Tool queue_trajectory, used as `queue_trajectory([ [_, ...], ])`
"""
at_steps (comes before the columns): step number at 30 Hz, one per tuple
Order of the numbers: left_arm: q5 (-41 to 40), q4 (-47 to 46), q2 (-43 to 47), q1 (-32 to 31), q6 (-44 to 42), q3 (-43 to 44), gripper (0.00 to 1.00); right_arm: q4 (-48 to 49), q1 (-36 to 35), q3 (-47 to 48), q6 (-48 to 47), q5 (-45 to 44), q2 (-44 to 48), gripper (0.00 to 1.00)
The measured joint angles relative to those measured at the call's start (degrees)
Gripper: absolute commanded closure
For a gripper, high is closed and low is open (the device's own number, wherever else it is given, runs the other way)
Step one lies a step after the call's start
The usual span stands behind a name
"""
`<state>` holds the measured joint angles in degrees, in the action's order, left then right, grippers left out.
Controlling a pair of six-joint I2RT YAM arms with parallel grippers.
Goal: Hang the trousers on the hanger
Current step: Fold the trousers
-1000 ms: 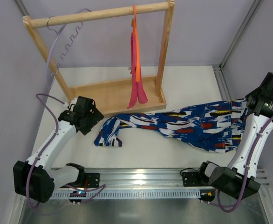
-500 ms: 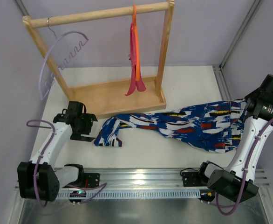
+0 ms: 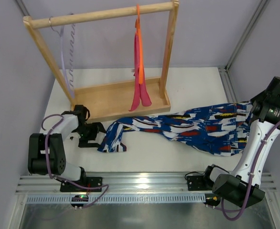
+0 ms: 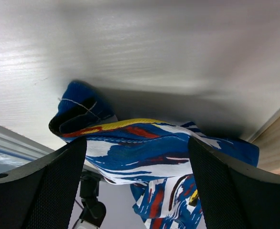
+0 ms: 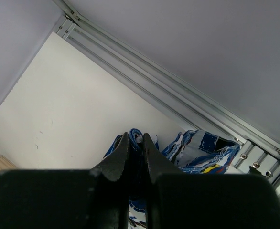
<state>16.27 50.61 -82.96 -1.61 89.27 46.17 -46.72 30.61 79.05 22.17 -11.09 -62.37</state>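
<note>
Lying across the worktop (image 3: 192,86), the trousers (image 3: 192,129) are pinched at 3 o'clock by the right hand (image 5: 134,138); the left hand (image 3: 98,135), spread wide, faces their 9 o'clock end.

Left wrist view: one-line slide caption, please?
Open left gripper facing the bunched end of the trousers on the white table.

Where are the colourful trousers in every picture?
Top external: trousers stretched across the white table's middle and right.
Left wrist: low centre, framed by the open left hand.
Right wrist: bottom centre, pinched by the shut right hand.
Shared landmark: the white table.
</note>
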Motion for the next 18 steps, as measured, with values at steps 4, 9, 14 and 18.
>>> queue_trajectory([
  [4, 1.4, -0.17, -2.27, 0.76, -1.73, -0.63, 0.24, 0.04, 0.0, 0.0, 0.0, 0.11, 0.0, 0.96],
  [9, 2.82, -0.81, -3.78, 0.94, -3.32, -1.11, 0.28, 0.42, 0.0, -0.24, 0.0, 0.13, 0.0, 0.96],
  [14, 2.45, 0.94, -3.67, 1.73, -4.55, -0.66, 0.18, 0.46, 0.0, -0.31, 0.0, 0.15, 0.0, 0.96],
  [18, 0.22, 2.86, 0.26, 4.02, -3.5, -0.59, 0.11, 0.46, 0.0, -0.31, 0.0, 0.33, 0.0, 0.96],
])
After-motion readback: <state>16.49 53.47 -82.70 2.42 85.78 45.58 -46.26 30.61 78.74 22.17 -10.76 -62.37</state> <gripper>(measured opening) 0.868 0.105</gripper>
